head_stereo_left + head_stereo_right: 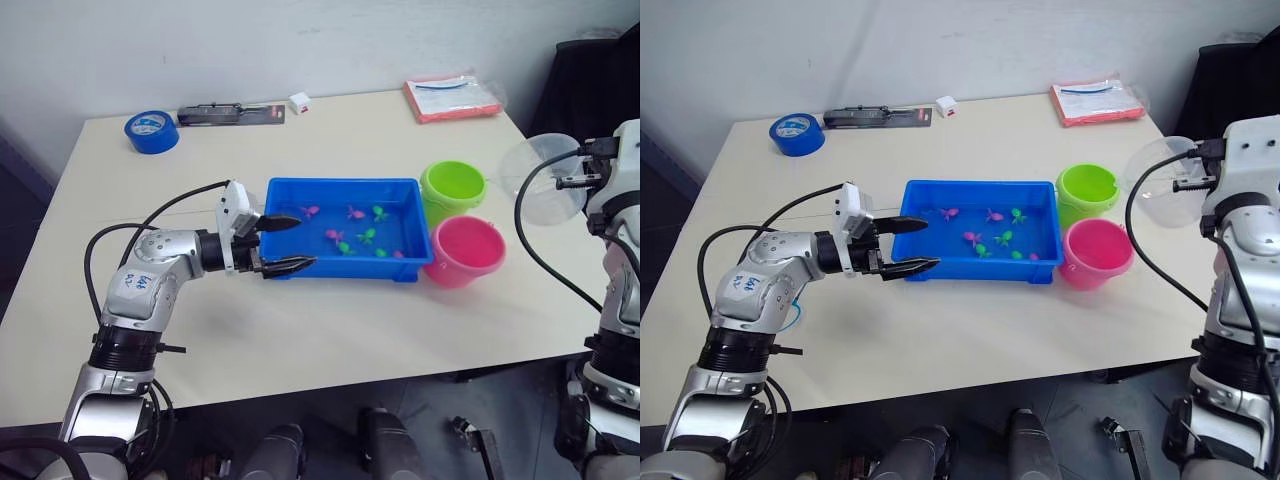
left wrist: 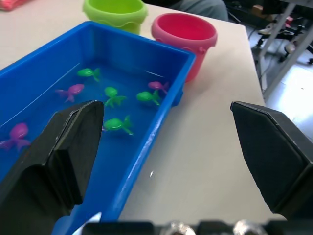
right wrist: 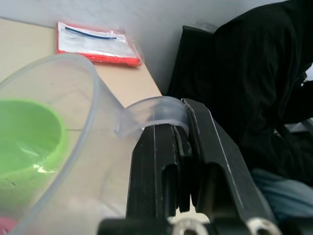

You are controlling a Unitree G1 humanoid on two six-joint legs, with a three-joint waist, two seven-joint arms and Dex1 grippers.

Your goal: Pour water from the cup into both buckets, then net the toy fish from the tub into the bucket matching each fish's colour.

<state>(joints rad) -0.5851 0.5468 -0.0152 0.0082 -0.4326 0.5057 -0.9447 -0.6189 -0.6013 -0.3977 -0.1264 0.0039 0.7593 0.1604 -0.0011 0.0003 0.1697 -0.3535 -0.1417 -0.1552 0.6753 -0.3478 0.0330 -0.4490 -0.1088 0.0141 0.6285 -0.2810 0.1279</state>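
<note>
The blue tub (image 1: pixel 340 187) sits mid-table with water and several small green and pink toy fish (image 1: pixel 356 237) in it. The lime green bucket (image 1: pixel 452 188) and the pink bucket (image 1: pixel 465 251) stand upright at its right end, green behind pink. My left gripper (image 1: pixel 307 241) is open at the tub's left end, its fingers (image 2: pixel 73 142) straddling the front left corner and holding nothing. My right gripper (image 3: pixel 178 161) is shut on the handle of the clear cup (image 1: pixel 540 180), which hangs tilted in the air to the right of the green bucket.
A blue tape roll (image 1: pixel 151 131), a black tool in a package (image 1: pixel 232 114) and a small white box (image 1: pixel 299 101) lie along the table's far edge. A red packet (image 1: pixel 452 97) is at the far right corner. The table's right edge runs just past the buckets.
</note>
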